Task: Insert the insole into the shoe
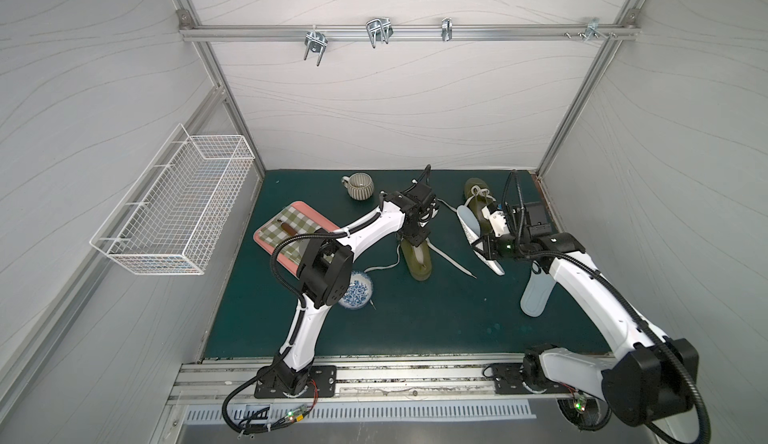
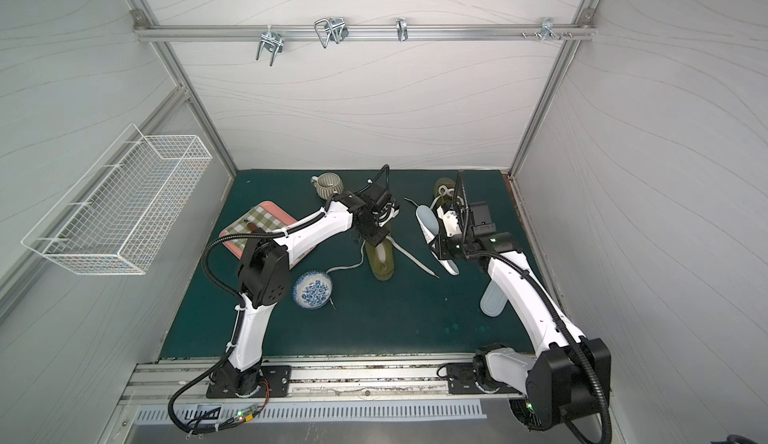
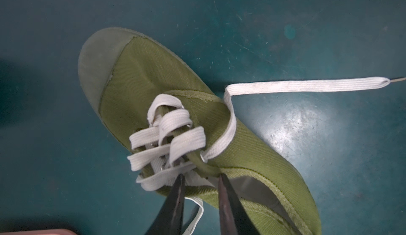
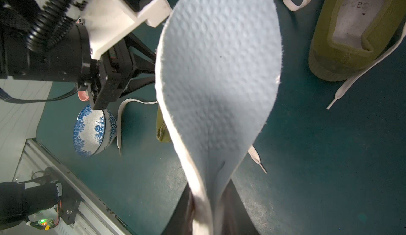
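- The right gripper (image 4: 207, 203) is closest to its camera. Its two fingers are squeezed tight on the narrow end of the pale blue insole (image 4: 219, 69).
- The insole sticks out from those fingers, with its bumpy side facing the camera.
- In both top views the insole looks lifted off the green mat (image 1: 415, 330). It is over toward the right edge.
- So the first job is done: the insole is picked up. It is not inside any shoe yet.
- The left gripper (image 3: 201, 176) is down at the green shoe (image 3: 153, 80) near the middle of the mat.
- Its fingers stand a little apart, with the top of the tongue (image 3: 197, 160) between the tips. I cannot tell if they pinch it yet, because the tips hide that spot.
- This shoe points its toe at the back edge of the mat. It is untied, and one long white lace (image 3: 307, 85) lies flat on the mat beside it.
- A second shoe (image 1: 473, 188) sits near the back right corner, just beside the held insole. Its inside looks bare in the right wrist view.
- A spare insole (image 1: 536, 296) lies flat by the right edge, partly under the right arm.
- What is left, I think: hold the shoe's mouth open, bring the insole over, slide its wide end in toward the toe, and press it flat.
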You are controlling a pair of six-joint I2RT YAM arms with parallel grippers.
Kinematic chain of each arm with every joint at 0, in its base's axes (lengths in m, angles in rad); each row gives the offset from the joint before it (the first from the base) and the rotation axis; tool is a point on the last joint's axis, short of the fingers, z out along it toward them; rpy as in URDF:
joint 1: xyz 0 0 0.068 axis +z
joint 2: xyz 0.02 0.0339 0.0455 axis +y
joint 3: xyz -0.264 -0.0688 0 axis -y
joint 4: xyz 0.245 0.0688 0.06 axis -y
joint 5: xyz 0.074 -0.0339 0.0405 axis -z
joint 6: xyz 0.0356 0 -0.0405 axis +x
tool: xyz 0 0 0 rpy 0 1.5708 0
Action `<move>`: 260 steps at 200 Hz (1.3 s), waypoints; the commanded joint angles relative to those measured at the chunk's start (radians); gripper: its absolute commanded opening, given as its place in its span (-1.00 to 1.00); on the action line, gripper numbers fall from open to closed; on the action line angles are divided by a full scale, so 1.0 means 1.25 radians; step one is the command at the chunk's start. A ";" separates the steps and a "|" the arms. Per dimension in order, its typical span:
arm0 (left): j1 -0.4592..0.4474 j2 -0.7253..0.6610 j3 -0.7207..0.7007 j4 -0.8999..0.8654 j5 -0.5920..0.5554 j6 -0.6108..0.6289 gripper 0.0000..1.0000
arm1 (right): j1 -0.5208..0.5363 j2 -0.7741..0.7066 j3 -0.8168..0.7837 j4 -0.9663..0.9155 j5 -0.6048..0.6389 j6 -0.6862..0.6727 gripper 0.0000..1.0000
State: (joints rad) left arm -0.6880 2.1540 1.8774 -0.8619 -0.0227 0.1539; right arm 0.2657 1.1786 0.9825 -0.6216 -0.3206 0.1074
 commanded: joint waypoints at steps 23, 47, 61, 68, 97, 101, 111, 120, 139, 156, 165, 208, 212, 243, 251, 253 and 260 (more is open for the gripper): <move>0.004 0.019 -0.015 0.033 -0.024 0.022 -0.44 | -0.007 0.002 0.014 -0.011 -0.017 -0.007 -0.55; 0.003 -0.002 -0.039 0.038 -0.037 0.025 -0.42 | -0.006 0.003 0.014 -0.011 -0.016 -0.006 -0.55; 0.002 -0.021 -0.068 0.051 -0.048 0.027 -0.41 | -0.006 0.003 0.015 -0.011 -0.016 -0.006 -0.54; 0.003 -0.028 -0.078 0.058 -0.052 0.028 -0.41 | -0.006 0.003 0.017 -0.010 -0.016 -0.006 -0.54; 0.001 -0.043 -0.101 0.070 -0.054 0.038 -0.40 | -0.007 0.005 0.020 -0.010 -0.020 -0.004 -0.53; 0.000 -0.043 -0.102 0.070 -0.055 0.039 -0.40 | -0.006 0.005 0.021 -0.011 -0.021 -0.003 -0.53; -0.002 -0.044 -0.104 0.073 -0.059 0.041 -0.40 | -0.006 0.005 0.021 -0.011 -0.023 -0.002 -0.54; -0.006 -0.046 -0.102 0.070 -0.057 0.044 -0.39 | -0.006 0.005 0.023 -0.011 -0.023 -0.002 -0.53; -0.012 -0.059 -0.099 0.070 -0.064 0.044 -0.37 | -0.007 0.005 0.023 -0.012 -0.022 -0.005 -0.52; -0.012 -0.060 -0.093 0.072 -0.048 0.041 -0.36 | -0.006 0.004 0.023 -0.012 -0.021 -0.004 -0.52; -0.012 -0.055 -0.085 0.072 -0.044 0.040 -0.36 | -0.006 0.004 0.021 -0.012 -0.021 -0.004 -0.52; -0.012 -0.028 -0.063 0.077 -0.040 0.044 -0.36 | -0.008 -0.002 0.024 -0.021 -0.013 -0.013 -0.52; -0.012 -0.026 -0.061 0.077 -0.038 0.044 -0.36 | -0.007 -0.004 0.024 -0.020 -0.012 -0.013 -0.52; -0.012 -0.023 -0.058 0.087 -0.027 0.038 -0.38 | -0.008 -0.003 0.027 -0.020 -0.015 -0.012 -0.52; -0.012 -0.023 -0.059 0.092 -0.022 0.036 -0.38 | -0.008 -0.002 0.028 -0.019 -0.015 -0.011 -0.52; -0.013 -0.021 -0.059 0.093 -0.020 0.036 -0.38 | -0.008 -0.002 0.028 -0.018 -0.015 -0.012 -0.52; -0.012 -0.020 -0.058 0.095 -0.018 0.035 -0.39 | -0.009 -0.002 0.029 -0.020 -0.015 -0.012 -0.52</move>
State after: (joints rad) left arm -0.7006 2.1105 1.7596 -0.7803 -0.0700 0.1833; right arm 0.2611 1.1797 0.9829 -0.6220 -0.3317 0.1074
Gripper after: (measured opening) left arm 0.310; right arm 0.243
